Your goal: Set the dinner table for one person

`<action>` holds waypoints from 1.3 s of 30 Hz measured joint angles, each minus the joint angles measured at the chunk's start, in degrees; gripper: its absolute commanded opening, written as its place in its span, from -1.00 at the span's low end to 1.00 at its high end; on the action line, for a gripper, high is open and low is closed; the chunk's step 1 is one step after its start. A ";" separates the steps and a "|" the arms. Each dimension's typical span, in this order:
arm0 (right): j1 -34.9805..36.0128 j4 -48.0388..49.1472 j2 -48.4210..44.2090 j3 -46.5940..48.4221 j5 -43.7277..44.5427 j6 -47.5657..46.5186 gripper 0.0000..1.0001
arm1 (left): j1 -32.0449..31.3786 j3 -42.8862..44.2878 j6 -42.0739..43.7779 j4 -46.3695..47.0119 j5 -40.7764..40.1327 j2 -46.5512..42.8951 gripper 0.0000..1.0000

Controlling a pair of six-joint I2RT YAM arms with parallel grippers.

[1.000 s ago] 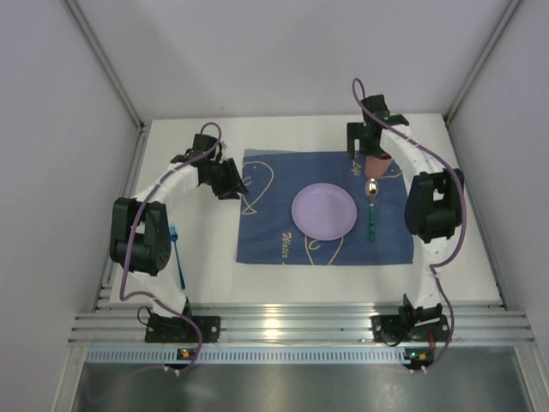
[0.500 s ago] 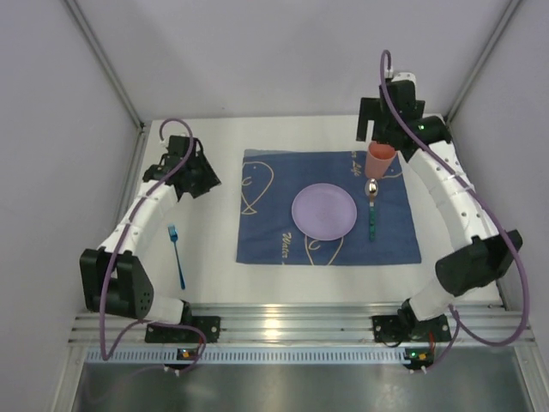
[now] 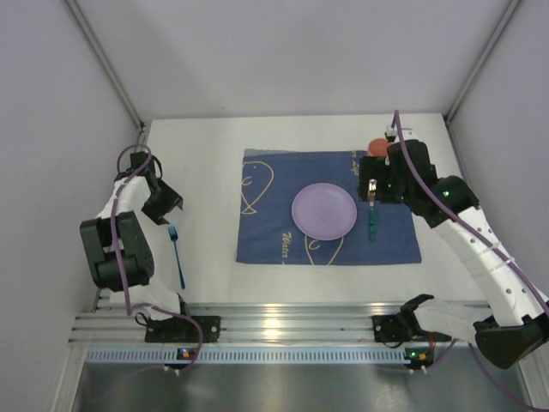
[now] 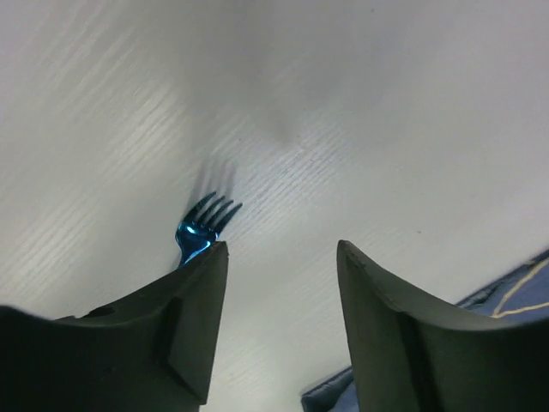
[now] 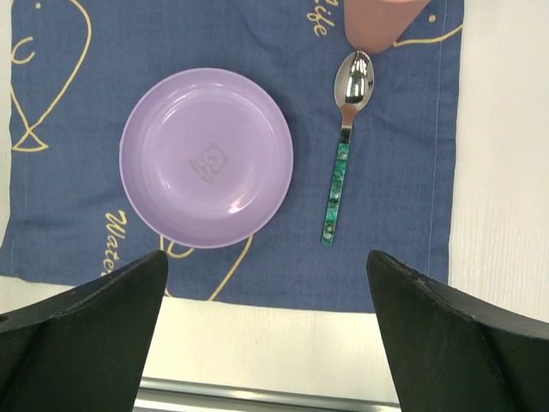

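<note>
The white dinner table (image 3: 214, 146) carries a dark-blue cloth (image 3: 266, 232) with a lilac plate (image 3: 324, 211) in its middle. A spoon with a green handle (image 3: 372, 215) lies right of the plate. A pink cup (image 3: 377, 146) stands beyond the spoon, half hidden by my right arm. A blue fork (image 3: 177, 253) lies on the bare table left of the cloth. My left gripper (image 3: 169, 209) is open and empty just behind the fork's tines (image 4: 206, 225). My right gripper (image 3: 377, 182) is open and empty, high above the cloth, looking down on the plate (image 5: 207, 159), spoon (image 5: 343, 163) and cup (image 5: 382, 21).
Aluminium rails (image 3: 300, 322) run along the near edge, and one also shows in the right wrist view (image 5: 257, 399). Grey walls close in the left, back and right sides. In the left wrist view the cloth's corner (image 4: 330, 396) lies close by the right finger.
My right gripper has risen higher above the cloth. My left arm has swung from the cloth's back-left corner to the left, ending just behind the fork.
</note>
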 measured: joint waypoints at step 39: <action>0.00 -1.38 7.98 1.77 -5.33 -1.99 0.99 | 2.03 -5.60 18.73 -8.17 4.72 7.43 -0.14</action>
